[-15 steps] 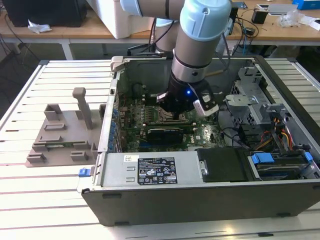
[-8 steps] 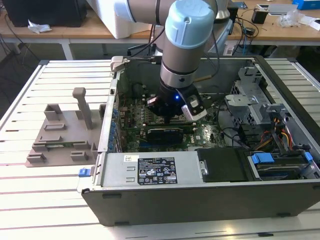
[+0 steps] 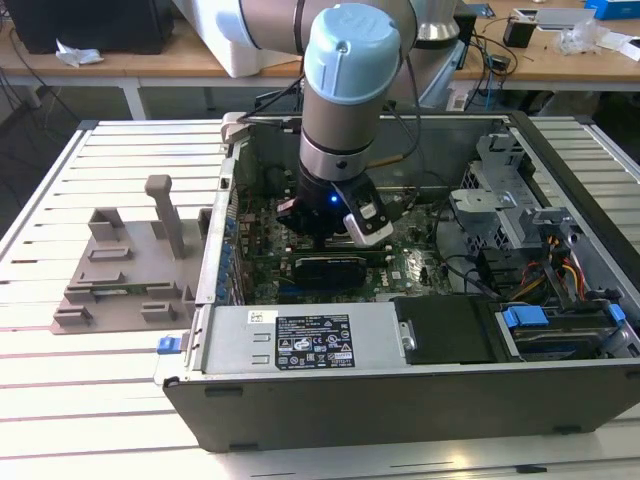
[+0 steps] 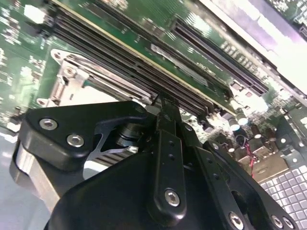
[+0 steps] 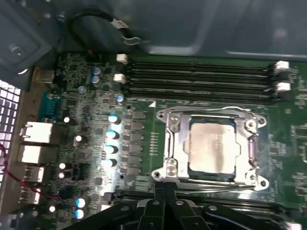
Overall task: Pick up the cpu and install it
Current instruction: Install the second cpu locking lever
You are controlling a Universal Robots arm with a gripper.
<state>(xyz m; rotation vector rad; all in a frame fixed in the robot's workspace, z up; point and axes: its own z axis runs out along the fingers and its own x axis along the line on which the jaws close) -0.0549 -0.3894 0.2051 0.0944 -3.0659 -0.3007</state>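
**CPU seated in socket, gripper closed just beside it**

While the grey-and-blue robot arm (image 3: 340, 90) reached down into the open dark metal computer case (image 3: 400, 400), the small flat square cpu with its silver-white metal top (image 5: 213, 146) lay inside the shiny metal-framed socket (image 5: 170, 143) on the green motherboard (image 5: 139, 86). In the first wrist view, the black gripper (image 5: 165, 189) stood at the socket's edge, its fingertips pressed together with nothing between them, apart from the chip. Black memory slots (image 5: 201, 76) ran along the socket's far side. The placing step looked done, so the work appeared to be at its close. Any following move would call for clearing the frame without nudging the chip. The grey moulded tray (image 3: 120, 270) sat outside the case.
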